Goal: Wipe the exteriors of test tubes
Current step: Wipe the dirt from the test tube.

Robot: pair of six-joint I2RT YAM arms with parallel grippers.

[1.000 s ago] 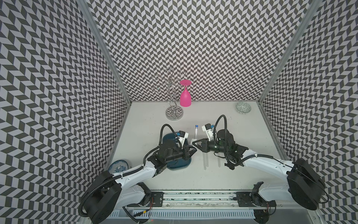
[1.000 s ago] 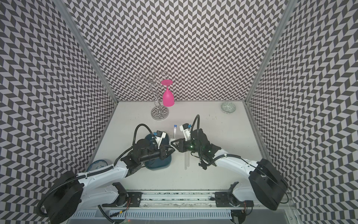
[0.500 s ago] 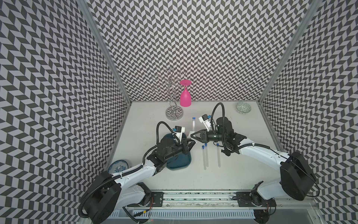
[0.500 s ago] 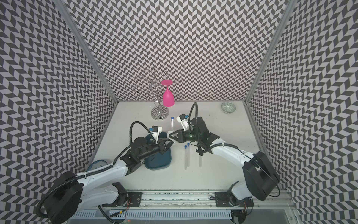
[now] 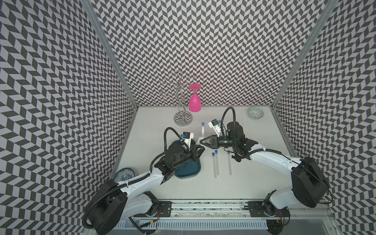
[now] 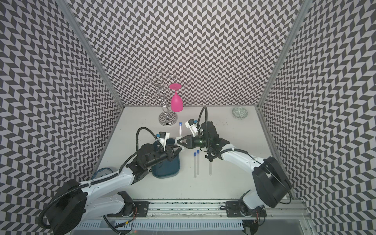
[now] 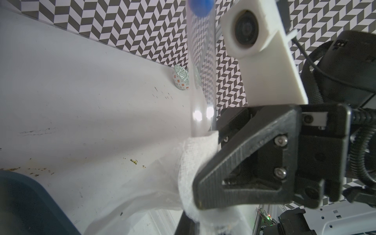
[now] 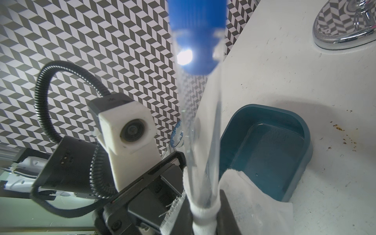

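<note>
Now the two arms have carried the upright test tube [image 5: 202, 131] toward the back of the table over the last second. That has uncovered three test tubes [image 5: 216, 164] lying flat beside the teal tray [image 5: 191, 173], a close pair and one set apart.

Jaws of the right gripper [image 5: 201, 141] are clamped on the white cloth [image 8: 205, 215], cuffed round the tube's lower end, blue cap uppermost. Jaws of the left gripper [image 5: 201, 150] are fully closed just beside it; the cloth hides what they pinch, probably the tube's foot.

Judgement: the cuff sits low, so the bare glass above looks unwiped.
</note>
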